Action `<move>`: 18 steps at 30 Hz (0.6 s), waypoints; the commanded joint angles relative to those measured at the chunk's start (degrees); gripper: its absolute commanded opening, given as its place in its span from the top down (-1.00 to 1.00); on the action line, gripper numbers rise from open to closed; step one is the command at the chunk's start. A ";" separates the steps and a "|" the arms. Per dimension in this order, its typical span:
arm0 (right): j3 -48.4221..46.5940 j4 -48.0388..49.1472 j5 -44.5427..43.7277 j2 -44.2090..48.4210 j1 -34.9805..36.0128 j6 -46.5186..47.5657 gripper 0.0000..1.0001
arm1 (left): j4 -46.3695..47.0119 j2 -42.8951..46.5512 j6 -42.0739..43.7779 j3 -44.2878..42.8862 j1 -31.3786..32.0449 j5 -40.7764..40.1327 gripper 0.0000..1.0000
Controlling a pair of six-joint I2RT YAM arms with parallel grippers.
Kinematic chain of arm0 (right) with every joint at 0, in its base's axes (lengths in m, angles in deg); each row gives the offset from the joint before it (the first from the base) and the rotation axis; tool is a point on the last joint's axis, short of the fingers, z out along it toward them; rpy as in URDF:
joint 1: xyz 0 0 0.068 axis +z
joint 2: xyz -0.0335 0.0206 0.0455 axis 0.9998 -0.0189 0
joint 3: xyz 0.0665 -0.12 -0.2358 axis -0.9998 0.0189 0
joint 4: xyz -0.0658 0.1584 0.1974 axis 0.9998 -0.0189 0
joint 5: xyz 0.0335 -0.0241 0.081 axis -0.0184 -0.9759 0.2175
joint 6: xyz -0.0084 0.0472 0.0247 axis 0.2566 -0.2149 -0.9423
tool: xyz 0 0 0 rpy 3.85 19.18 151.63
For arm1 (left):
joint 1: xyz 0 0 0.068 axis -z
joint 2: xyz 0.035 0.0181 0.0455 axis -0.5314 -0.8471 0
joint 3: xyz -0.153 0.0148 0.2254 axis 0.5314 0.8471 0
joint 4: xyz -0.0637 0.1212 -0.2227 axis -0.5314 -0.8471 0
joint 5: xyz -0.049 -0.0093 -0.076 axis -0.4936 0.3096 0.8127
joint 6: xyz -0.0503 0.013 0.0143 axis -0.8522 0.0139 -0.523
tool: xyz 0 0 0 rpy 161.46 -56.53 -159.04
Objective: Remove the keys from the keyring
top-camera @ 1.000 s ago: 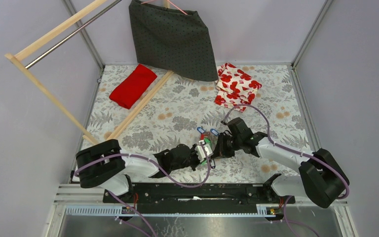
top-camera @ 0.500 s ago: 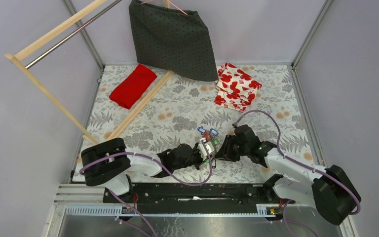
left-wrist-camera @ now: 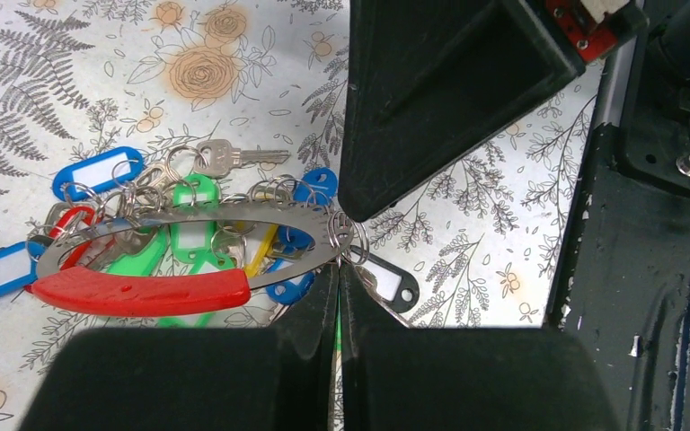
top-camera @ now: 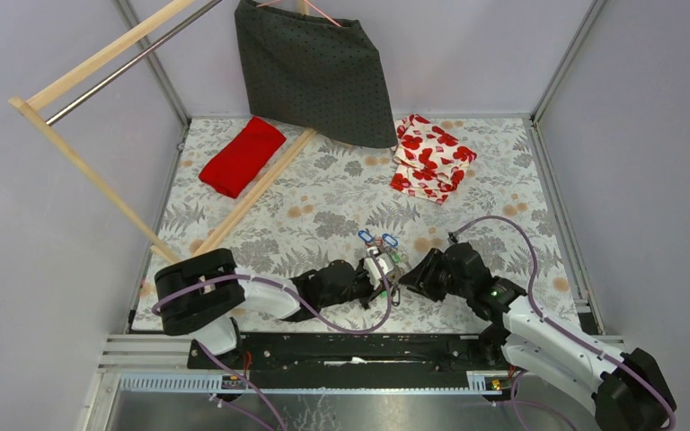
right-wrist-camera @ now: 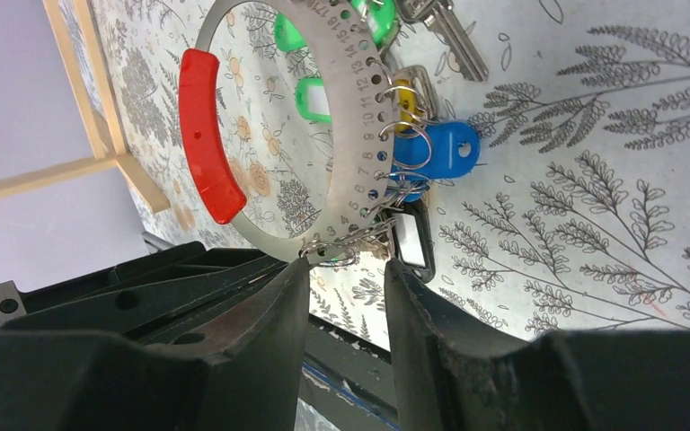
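The keyring (left-wrist-camera: pixel 234 208) is a flat silvery ring with numbered holes and a red section (left-wrist-camera: pixel 139 292). It lies tilted over the keys (left-wrist-camera: pixel 189 235), a pile of green, blue, red and white tags plus a metal key (left-wrist-camera: pixel 229 157). My left gripper (left-wrist-camera: pixel 339 268) is shut on the ring's rim beside small split rings. My right gripper (right-wrist-camera: pixel 346 265) is open, its fingertips on either side of those split rings at the ring's (right-wrist-camera: pixel 359 99) edge. A black tag (right-wrist-camera: pixel 411 242) and a blue tag (right-wrist-camera: pixel 445 148) hang there. In the top view both grippers (top-camera: pixel 379 272) (top-camera: pixel 406 277) meet over the bunch.
A wooden rack (top-camera: pixel 99 175) crosses the left side. A red folded cloth (top-camera: pixel 242 155), a hanging grey skirt (top-camera: pixel 316 72) and a floral cloth (top-camera: pixel 431 154) lie at the back. The black front rail (top-camera: pixel 350 346) is just in front of the grippers.
My right arm has swung its elbow down and to the right, its gripper staying at the ring. My left gripper has edged slightly right with the ring.
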 commanded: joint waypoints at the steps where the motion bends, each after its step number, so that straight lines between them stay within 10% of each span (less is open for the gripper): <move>1: 1.90 0.62 -2.40 2.32 0.24 -6.00 0.14 | 2.83 -0.87 -2.14 -2.66 0.30 1.85 1.00; 18: 9.64 12.93 -4.92 7.88 0.28 -14.14 -0.05 | 3.16 -1.69 -5.55 -2.63 -0.47 2.63 1.00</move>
